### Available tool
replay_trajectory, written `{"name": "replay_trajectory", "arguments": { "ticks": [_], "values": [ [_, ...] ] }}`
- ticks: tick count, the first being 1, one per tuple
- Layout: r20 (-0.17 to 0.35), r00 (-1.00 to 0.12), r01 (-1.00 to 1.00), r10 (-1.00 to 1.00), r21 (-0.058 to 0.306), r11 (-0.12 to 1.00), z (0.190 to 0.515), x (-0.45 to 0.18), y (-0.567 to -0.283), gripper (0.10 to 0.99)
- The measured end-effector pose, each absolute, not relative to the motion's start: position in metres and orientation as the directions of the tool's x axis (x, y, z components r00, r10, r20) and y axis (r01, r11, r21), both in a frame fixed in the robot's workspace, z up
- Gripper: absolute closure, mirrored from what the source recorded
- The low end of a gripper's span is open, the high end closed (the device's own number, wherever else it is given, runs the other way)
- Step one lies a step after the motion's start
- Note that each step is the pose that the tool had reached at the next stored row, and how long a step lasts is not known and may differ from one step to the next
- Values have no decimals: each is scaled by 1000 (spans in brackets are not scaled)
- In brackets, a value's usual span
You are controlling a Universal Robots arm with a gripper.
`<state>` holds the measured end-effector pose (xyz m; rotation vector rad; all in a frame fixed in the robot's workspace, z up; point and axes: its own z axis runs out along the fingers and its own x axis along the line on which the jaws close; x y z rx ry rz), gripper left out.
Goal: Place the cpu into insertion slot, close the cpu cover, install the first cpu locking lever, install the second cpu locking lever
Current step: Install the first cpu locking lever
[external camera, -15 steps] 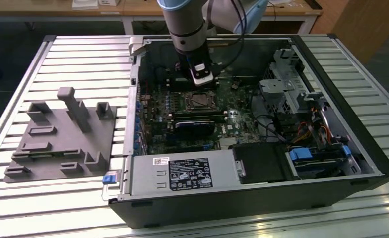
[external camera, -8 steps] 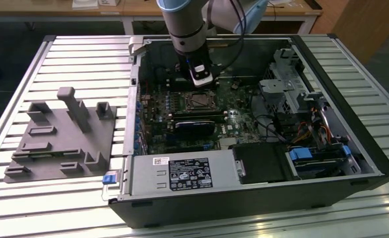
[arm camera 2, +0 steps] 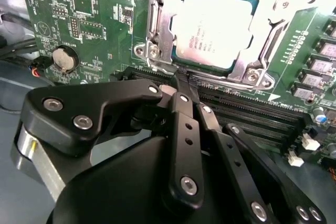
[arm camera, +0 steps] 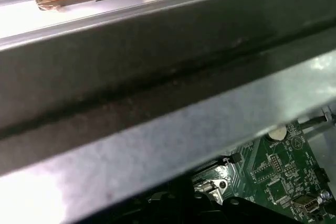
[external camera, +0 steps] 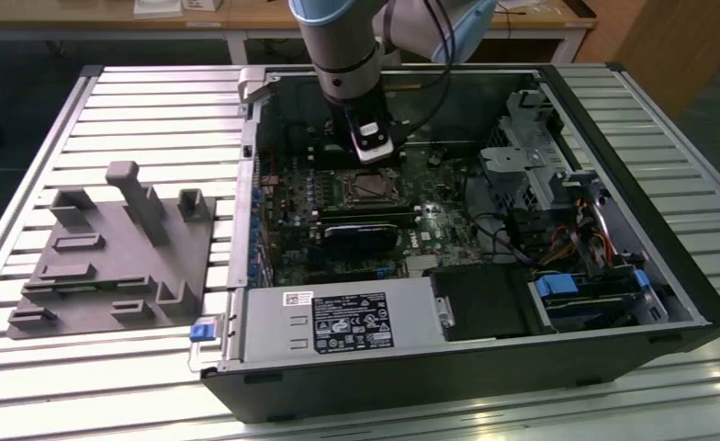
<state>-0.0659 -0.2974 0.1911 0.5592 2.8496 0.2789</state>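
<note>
Memory slots (arm camera 2: 252,106) beside hand (arm camera 2: 184,85)

Grey arm (external camera: 342,55), pale-blue joint caps, black cable alongside; matte black claw (arm camera 2: 184,85), silver screws in linkage bars.

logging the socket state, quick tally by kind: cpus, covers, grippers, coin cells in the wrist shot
cpu, seated in the insertion slot: 1
cpu cover, closed over it: 1
gripper, fingers together near the cover's edge: 1
coin cell on the green board: 1
Total: 4
</note>
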Motion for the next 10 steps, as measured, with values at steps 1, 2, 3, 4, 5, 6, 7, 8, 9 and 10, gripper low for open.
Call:
{"name": "replay_trajectory", "arguments": {
  "ticks": [1, 2, 3, 4, 5, 6, 7, 8, 9, 10],
  "values": [
    [-181, -902, 349, 391, 227, 909, 191, -66, -297, 980],
    [-181, -902, 349, 391, 226, 909, 190, -66, -298, 980],
    [-181, -902, 349, 391, 226, 909, 190, -66, -298, 980],
    [-181, -902, 349, 391, 226, 909, 190, -66, -298, 980],
    [-180, -902, 349, 392, 230, 909, 190, -66, -298, 980],
    [-177, -902, 349, 393, 237, 907, 190, -66, -298, 980],
    [-174, -902, 349, 394, 244, 905, 190, -66, -298, 980],
    [-173, -902, 349, 395, 245, 905, 190, -66, -298, 980],
    [-173, -902, 349, 395, 245, 905, 190, -66, -298, 980],
    [-173, -902, 349, 395, 245, 905, 190, -66, -298, 980]
  ]
}}
